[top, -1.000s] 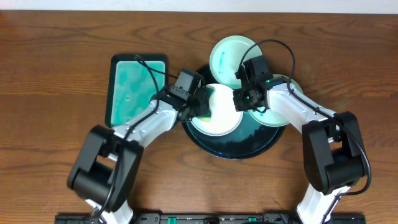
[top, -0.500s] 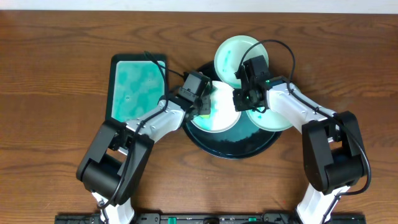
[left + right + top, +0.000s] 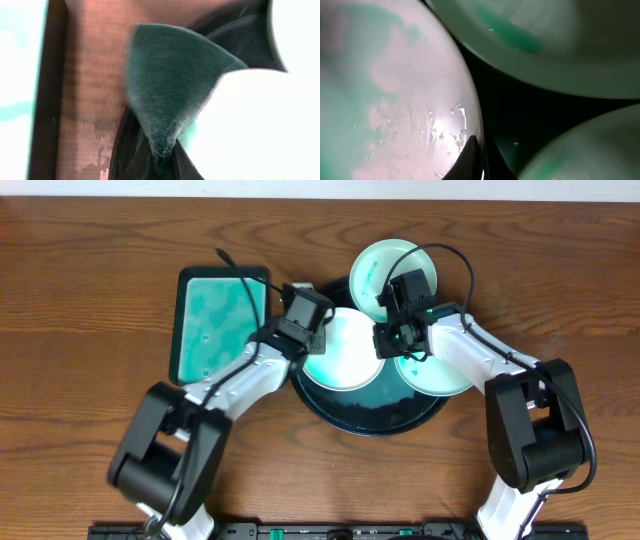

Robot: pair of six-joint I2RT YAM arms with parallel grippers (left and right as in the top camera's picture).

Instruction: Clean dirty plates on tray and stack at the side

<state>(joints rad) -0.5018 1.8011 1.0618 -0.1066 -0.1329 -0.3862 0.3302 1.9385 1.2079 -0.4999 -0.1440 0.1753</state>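
Observation:
The round black tray [image 3: 372,418] holds three white plates. The middle plate [image 3: 345,358] lies at the tray's left. A second plate [image 3: 378,265] leans over the far rim, and a third [image 3: 440,375] is at the right. My right gripper [image 3: 388,340] is shut on the middle plate's right rim [image 3: 395,100]; its fingers [image 3: 476,150] pinch the edge. My left gripper [image 3: 311,343] is shut on a dark teal sponge [image 3: 170,85], held over the plate's left edge [image 3: 260,130] and the tray's rim [image 3: 125,150].
A rectangular teal tray with a black rim [image 3: 215,320] lies left of the round tray, close to my left arm; it also shows in the left wrist view [image 3: 20,75]. Bare brown tabletop [image 3: 90,380] surrounds both trays. Teal smears mark the far plate [image 3: 545,45].
My left gripper has drawn the sponge up and left off the middle plate's face to its left edge. The far plate has shifted slightly right. My right gripper has kept its hold.

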